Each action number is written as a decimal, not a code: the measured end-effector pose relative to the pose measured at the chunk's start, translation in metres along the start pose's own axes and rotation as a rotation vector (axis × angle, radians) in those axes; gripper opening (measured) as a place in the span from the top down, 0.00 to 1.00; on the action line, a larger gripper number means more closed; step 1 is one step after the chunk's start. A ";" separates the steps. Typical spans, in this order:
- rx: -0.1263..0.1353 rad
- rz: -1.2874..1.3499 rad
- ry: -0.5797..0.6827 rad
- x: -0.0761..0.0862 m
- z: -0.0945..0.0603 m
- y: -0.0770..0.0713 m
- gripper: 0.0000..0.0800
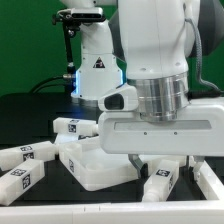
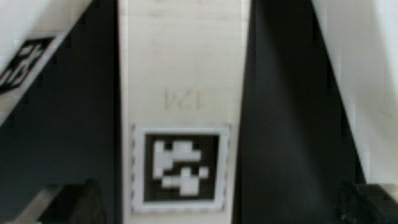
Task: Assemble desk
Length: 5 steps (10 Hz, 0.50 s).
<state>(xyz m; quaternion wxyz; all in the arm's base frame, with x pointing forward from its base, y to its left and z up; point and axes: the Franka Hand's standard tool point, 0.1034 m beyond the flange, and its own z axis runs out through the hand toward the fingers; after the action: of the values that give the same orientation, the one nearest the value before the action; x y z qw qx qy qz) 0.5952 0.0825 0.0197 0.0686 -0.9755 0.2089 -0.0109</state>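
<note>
The gripper [image 1: 168,168] has its fingers spread either side of a white square leg [image 2: 178,90] bearing a black-and-white tag, apparently not touching it. The rimmed white tabletop [image 1: 100,166] lies at its nine o'clock in the exterior view.

Bright overhead light whitens the parts; both views soft, slightly blurred.

I see the desk in loose white pieces on the black tabletop. Its rimmed panel [image 1: 95,168] lies flat near the middle. One leg [image 1: 75,127] lies on its side just behind the panel. A second leg [image 1: 30,152] and a third leg [image 1: 17,182] lie toward the tabletop's edge on the exterior view's left. A fourth leg [image 1: 160,182] lies near the front edge. The wrist view shows a leg [image 2: 178,90] close up, running lengthwise, with its black-and-white tag [image 2: 183,165] facing up.
</note>
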 end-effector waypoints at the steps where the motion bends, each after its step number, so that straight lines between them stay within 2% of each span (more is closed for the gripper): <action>1: 0.002 -0.003 0.005 -0.001 0.005 -0.001 0.19; 4: 0.000 0.002 0.002 -0.006 0.013 -0.003 0.19; 5: 0.000 -0.013 0.002 -0.006 0.013 -0.003 0.36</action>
<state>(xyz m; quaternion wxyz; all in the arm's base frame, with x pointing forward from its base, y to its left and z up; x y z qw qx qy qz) 0.5917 0.0896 0.0073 0.0685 -0.9768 0.2027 -0.0124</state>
